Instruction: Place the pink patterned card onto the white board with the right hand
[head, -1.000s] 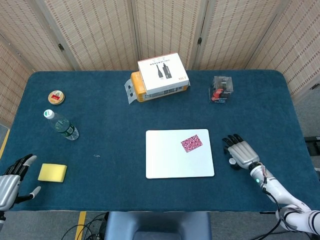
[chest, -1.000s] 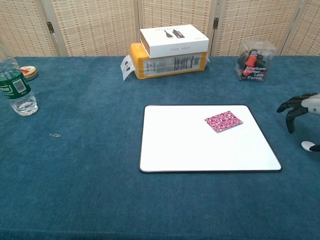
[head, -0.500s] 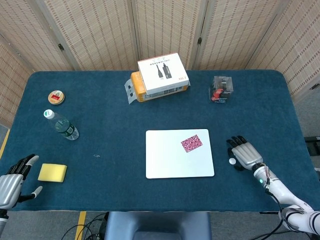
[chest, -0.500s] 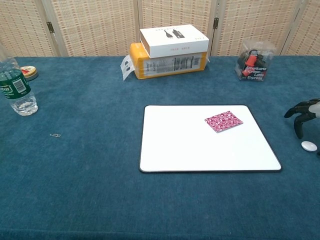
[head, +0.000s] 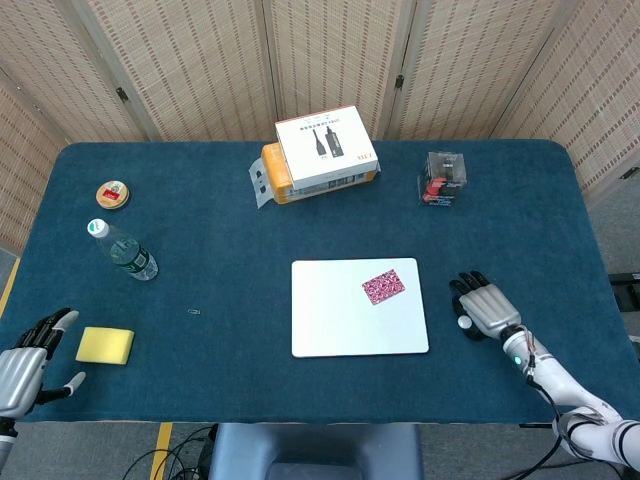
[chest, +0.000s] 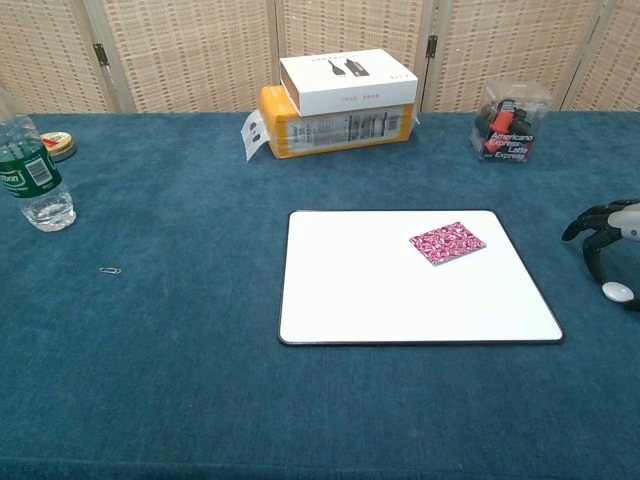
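Lying on the white board (head: 350, 325), the pink card (head: 384, 287) — right hand (head: 485, 308) beside, spread, empty.

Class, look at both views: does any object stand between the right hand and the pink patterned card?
Nothing visible does. The pink patterned card already lies on the white board, and the right hand, holding nothing, sits just right of the board, with only bare cloth and board between them.

silver right hand (head: 487, 309), black fingers (head: 465, 284)
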